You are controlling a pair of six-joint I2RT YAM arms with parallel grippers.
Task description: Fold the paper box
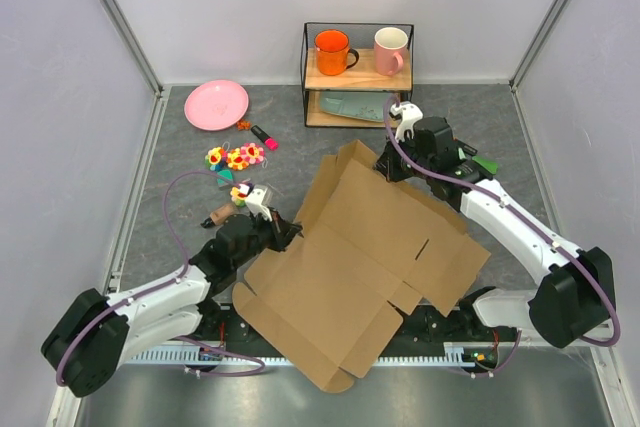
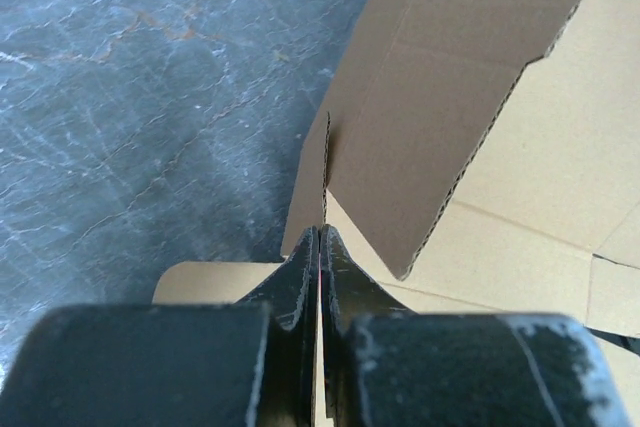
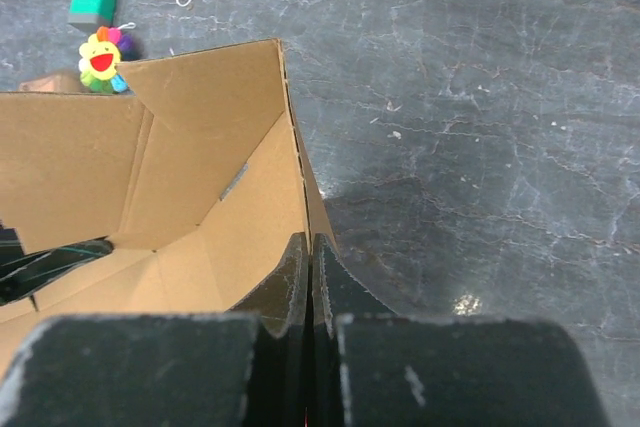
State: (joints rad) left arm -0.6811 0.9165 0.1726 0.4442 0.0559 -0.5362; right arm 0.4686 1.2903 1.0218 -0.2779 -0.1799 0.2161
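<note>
The paper box [image 1: 360, 257] is a large brown cardboard sheet with flaps and creases, lying mid-table with its far side panels tilted up. My left gripper [image 1: 288, 232] is shut on the box's left edge. In the left wrist view the left gripper [image 2: 322, 237] pinches a thin upright flap of the box [image 2: 430, 127]. My right gripper [image 1: 385, 165] is shut on the box's far right edge. The right wrist view has the right gripper [image 3: 309, 245] clamped on a raised wall of the box [image 3: 200, 197], with the box's inside to its left.
A black wire shelf [image 1: 358, 80] at the back holds an orange mug [image 1: 333, 51] and a pink mug [image 1: 390, 50]. A pink plate [image 1: 216, 104], a marker [image 1: 264, 137] and flower toys [image 1: 235, 158] lie back left. Walls close in both sides.
</note>
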